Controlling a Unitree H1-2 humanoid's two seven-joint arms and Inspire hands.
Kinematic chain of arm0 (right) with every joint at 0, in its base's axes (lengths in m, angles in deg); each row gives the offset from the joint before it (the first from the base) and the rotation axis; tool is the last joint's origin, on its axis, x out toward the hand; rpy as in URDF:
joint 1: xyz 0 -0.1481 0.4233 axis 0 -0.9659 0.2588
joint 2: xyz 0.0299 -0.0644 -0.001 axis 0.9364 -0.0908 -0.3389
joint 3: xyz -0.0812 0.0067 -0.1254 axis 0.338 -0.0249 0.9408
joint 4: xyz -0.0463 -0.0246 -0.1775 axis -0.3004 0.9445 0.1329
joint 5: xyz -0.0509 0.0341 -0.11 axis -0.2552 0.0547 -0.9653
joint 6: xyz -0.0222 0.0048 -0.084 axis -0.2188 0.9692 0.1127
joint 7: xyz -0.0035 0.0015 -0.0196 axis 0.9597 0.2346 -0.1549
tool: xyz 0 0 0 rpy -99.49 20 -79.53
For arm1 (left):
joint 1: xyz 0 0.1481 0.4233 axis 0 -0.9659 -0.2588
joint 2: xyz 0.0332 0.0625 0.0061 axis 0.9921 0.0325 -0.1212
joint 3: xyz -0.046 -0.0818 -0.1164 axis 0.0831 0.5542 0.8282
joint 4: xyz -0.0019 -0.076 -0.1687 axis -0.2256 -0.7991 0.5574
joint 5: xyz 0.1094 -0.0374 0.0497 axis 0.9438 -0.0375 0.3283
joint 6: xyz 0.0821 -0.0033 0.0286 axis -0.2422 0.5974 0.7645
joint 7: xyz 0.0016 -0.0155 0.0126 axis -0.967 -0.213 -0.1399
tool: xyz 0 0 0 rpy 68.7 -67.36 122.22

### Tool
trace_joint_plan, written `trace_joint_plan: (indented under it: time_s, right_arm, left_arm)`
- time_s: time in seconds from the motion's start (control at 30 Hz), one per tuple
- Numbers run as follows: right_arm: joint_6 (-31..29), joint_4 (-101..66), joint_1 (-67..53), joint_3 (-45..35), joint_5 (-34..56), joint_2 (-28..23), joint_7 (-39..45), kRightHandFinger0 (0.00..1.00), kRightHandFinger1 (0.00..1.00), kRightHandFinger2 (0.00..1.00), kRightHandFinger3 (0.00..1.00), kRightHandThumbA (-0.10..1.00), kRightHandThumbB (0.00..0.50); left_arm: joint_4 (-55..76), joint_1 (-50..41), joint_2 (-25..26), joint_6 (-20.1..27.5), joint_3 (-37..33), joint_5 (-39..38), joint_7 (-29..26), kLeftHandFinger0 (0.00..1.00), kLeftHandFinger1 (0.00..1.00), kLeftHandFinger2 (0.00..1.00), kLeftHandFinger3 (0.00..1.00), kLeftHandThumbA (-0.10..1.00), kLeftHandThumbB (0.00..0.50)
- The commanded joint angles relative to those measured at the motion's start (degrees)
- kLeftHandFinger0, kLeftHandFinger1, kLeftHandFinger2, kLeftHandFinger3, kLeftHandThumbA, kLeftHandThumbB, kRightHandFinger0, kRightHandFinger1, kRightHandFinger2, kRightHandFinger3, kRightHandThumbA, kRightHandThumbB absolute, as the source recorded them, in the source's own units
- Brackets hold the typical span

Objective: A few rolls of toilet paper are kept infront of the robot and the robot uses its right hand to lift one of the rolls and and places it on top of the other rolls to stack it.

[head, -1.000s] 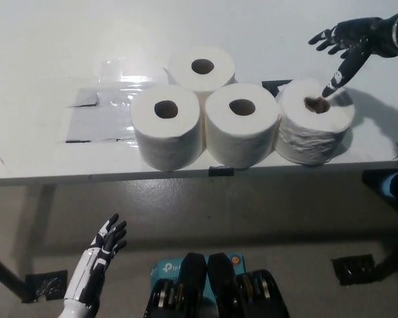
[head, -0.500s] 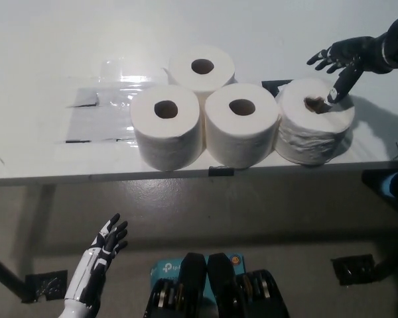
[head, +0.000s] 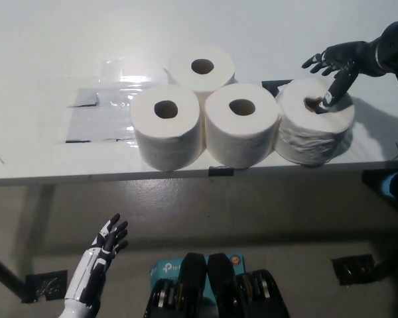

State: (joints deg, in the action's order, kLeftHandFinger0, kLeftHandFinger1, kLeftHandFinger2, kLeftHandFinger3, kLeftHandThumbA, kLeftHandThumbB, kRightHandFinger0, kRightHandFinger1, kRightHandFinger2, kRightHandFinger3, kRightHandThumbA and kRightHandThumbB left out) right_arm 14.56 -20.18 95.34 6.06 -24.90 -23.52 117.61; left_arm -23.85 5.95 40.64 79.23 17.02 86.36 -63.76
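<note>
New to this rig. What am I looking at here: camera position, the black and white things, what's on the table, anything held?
This is one view from a camera on a humanoid robot's head, looking steeply down. The robot has two arms, each ending in a hand with fingers.

The black right hand reaches in from the upper right. Its fingers are spread, and one points down at the core hole of the rightmost roll. It holds nothing yet. The white left hand rests open at the lower left, below the table edge, also holding nothing.

On the white table stand four toilet paper rolls on end: a front row made of the left roll, the middle roll and the rightmost one, plus a back roll behind. The rightmost roll looks more ragged. Nothing is stacked yet.
</note>
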Motion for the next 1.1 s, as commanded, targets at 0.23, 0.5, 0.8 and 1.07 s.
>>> trace_joint_plan:
  time_s: [0.23,0.5,0.8,1.07]
  right_arm:
    - [-7.8,1.8,4.1,1.5,-4.9,0.7,-4.2,1.0,1.0,1.0,1.0,1.0,0.288]
    - [-9.6,7.4,4.1,3.6,-7.2,3.0,-7.2,1.0,1.0,1.0,1.0,1.0,0.291]
    - [-6.3,12.0,2.9,2.4,-8.0,4.4,-9.3,1.0,1.0,1.0,1.0,0.78,0.315]
    - [-9.5,11.6,-2.3,3.9,-10.8,4.3,-20.9,0.0,0.0,0.13,0.28,0.77,0.035]
  left_arm:
    - [1.9,0.3,0.4,1.8,-0.4,-0.1,1.0,1.0,1.0,1.0,1.0,0.93,0.164]
    - [1.9,0.4,0.5,1.7,-0.6,0.2,1.0,1.0,1.0,1.0,1.0,0.93,0.174]
    - [2.1,0.3,0.4,1.7,-0.6,-0.1,1.0,1.0,1.0,1.0,1.0,0.93,0.158]
    - [2.4,0.7,0.7,1.2,-0.5,0.1,0.8,1.0,1.0,1.0,1.0,0.93,0.16]
